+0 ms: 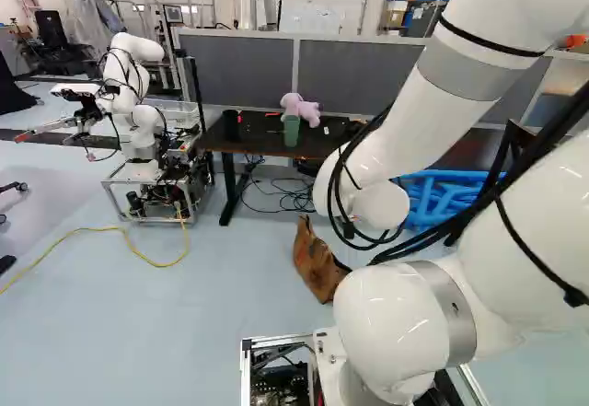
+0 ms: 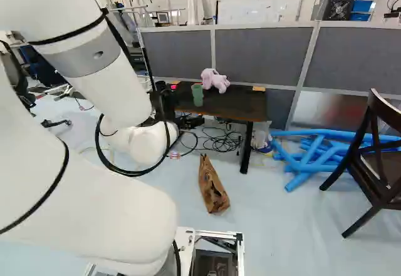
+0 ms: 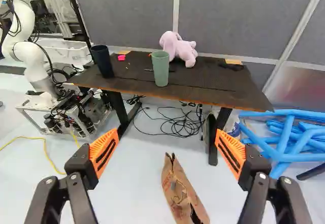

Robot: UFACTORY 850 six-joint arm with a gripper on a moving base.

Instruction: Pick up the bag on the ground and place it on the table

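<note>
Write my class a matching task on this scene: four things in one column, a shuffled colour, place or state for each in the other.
Things:
1. bag
2. stuffed toy
3. tubes
4. jaws

Descriptions:
A. blue, heaped on the floor
B. open, holding nothing
C. brown, alone on the floor
D. pink, on the table

Pairs: 1-C, 2-D, 3-A, 4-B

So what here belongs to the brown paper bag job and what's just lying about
Job:
- crumpled brown paper bag
- dark flat-topped table
- black gripper with orange pads

Lying about:
- pink plush toy
- tall green cup
- long blue tubes
- tangled black cables
</note>
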